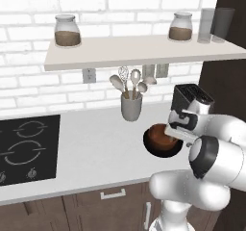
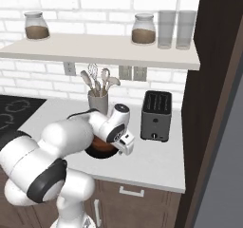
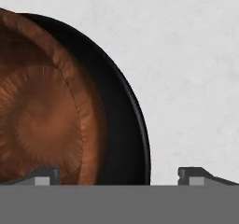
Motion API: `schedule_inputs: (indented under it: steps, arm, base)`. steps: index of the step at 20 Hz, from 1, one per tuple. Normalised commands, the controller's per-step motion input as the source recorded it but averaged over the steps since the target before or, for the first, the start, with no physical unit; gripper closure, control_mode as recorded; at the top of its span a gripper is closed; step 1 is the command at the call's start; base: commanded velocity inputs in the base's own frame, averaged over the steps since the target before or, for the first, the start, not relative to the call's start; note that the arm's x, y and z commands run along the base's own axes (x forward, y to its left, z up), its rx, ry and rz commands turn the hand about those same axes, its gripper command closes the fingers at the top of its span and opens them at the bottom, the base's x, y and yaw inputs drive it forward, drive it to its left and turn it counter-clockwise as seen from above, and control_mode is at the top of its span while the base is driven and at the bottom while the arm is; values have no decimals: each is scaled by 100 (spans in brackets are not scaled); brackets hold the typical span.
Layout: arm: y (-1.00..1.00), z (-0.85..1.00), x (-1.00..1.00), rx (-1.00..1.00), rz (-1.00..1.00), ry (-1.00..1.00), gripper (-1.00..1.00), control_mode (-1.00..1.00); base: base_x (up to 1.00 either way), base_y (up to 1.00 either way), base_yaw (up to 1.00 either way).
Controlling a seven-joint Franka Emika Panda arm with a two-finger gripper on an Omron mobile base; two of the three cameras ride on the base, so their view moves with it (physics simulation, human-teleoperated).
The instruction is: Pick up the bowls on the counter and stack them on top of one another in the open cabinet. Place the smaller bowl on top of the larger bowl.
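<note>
Pincer [image 3: 119, 175]: nearest the hand camera, jaws spread wide and holding nothing; one tip stands over the brown bowl's inside, the other over bare tabletop, so the black rim lies between them.
Smaller bowl [image 3: 42, 120]: glossy reddish-brown, sitting inside the black bowl, pushed toward one side of it.
Larger bowl [image 3: 123, 125]: wide, glossy black, resting on the tabletop in front of the utensil holder and a little to its right.
Why so placed: the brown bowl is already nested in the black one, so I judge the stack is made but in the wrong spot; the straddled rim suggests a grip on the black bowl's wall to lift both together.
Height of pincer: poor view here; it looks close above the rim, but whether it touches I cannot tell.
Utensil holder [image 1: 131, 107]: grey cup of spoons and a whisk, upright, by the brick wall behind the bowls.
Toaster [image 2: 156, 115]: dark, to the right of the utensil holder, well apart from the bowls.
Tabletop [image 1: 91, 148]: pale grey-white, flat and smooth, over dark brown fronts.
Cooktop [image 1: 26, 148]: black, inset, far left of the utensil holder.
Open cabinet [image 1: 139, 52]: pale slab shelf above the utensil holder, bare in its middle stretch.
Jars [image 1: 67, 31]: two, one toward either end of that shelf.
Glasses [image 2: 175, 29]: two, at the shelf's right end.
Room: white brick wall, dark tall unit on the right.
</note>
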Motion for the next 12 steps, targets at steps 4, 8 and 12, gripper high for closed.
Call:
schedule_inputs:
  steps: [4, 8, 12]
  arm:
    - [0, -38, 16, 0, 0, 5, -100, -100]
    - [0, -28, 16, 0, 0, 0, 100, -100]
    - [0, -7, 3, 0, 0, 0, 100, -100]
  base:
    - [0, 0, 0]
    - [0, 0, 0]
    - [0, 0, 0]
